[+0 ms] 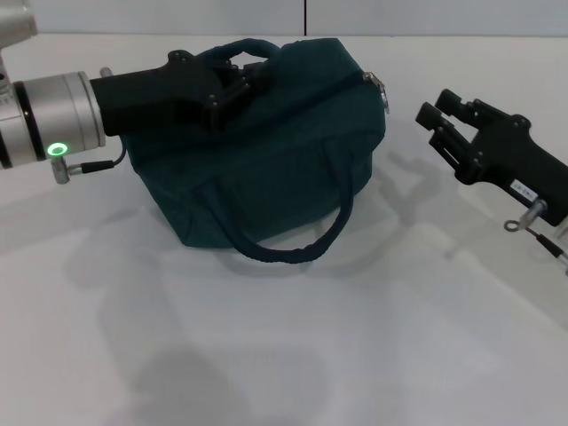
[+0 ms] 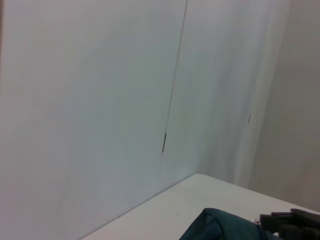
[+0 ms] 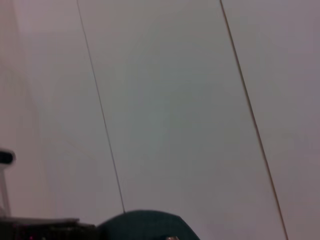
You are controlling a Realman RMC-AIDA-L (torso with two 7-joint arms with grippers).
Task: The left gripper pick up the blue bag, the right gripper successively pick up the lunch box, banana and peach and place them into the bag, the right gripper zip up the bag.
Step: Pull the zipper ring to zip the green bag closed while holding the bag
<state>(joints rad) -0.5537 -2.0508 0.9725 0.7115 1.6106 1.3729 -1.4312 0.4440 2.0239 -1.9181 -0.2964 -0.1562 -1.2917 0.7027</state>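
Observation:
The blue bag (image 1: 266,169) sits on the white table (image 1: 293,355), with its top looking closed and one dark handle (image 1: 293,244) hanging down its front. My left gripper (image 1: 232,78) reaches in from the left and is shut on the bag's fabric at the top. My right gripper (image 1: 437,111) hovers open just right of the bag, near the metal zipper pull (image 1: 380,89), touching nothing. An edge of the bag (image 2: 220,227) shows in the left wrist view, and the bag (image 3: 145,225) also shows in the right wrist view. The lunch box, banana and peach are out of view.
A pale wall with a thin vertical seam (image 1: 304,16) stands behind the table. Bare white tabletop stretches in front of the bag and to its sides.

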